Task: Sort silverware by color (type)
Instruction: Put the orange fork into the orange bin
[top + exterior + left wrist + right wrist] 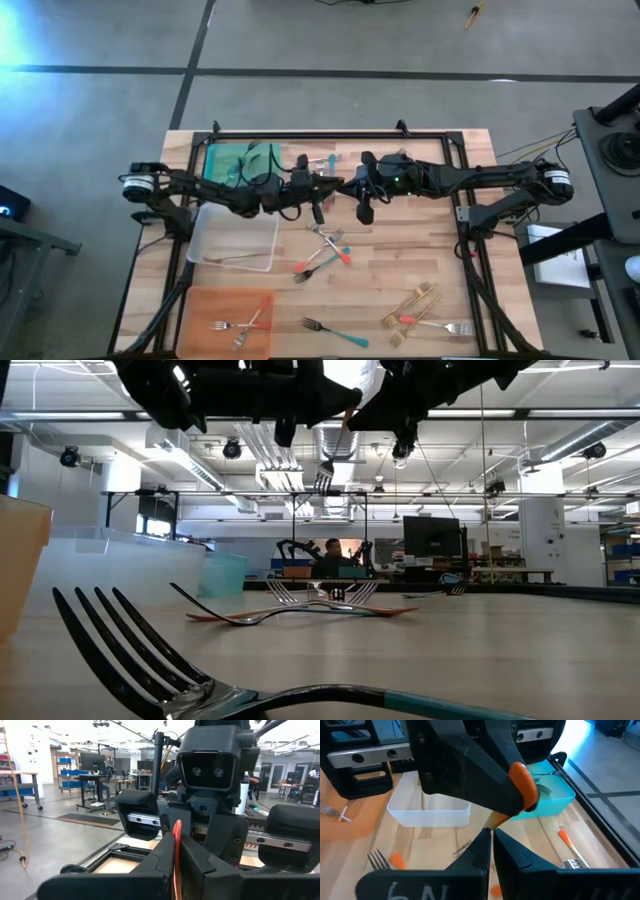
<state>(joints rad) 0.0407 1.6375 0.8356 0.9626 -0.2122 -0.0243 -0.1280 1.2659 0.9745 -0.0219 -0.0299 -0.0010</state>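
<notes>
L gripper (318, 196) raised over table centre, fingers pinched on a red-handled fork (177, 851); tines hang down in low view (325, 476). R gripper (364, 200) just beside it, facing it, fingers pressed together on same fork's end (493, 821). Below/near both: small pile of red + teal forks (325, 252). Clear tray (236, 238) just beside L gripper, holds one gold fork. Green tray (240, 160) behind it. Orange tray (232, 318) w/ red forks well apart, at near edge. Gold forks (412, 305) near R corner
</notes>
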